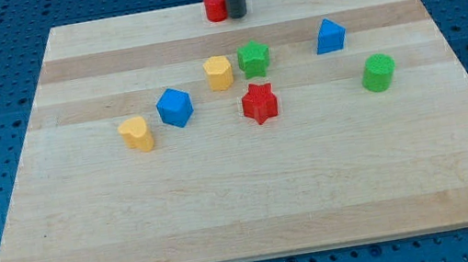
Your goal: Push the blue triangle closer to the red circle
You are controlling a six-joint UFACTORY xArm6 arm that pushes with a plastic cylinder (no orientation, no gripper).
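The blue triangle [330, 36] lies in the upper right part of the wooden board [255, 211]. The red circle [214, 6] stands at the board's top edge, near the middle. My tip [238, 15] is at the top edge, touching or almost touching the red circle's right side. The blue triangle is well to the right of and below my tip.
A green star [254, 57] and a yellow hexagon [219, 73] sit side by side near the middle. A red star [259, 102] lies below them. A blue cube [175, 107] and a yellow heart [136, 133] lie to the left. A green cylinder [379, 72] stands at the right.
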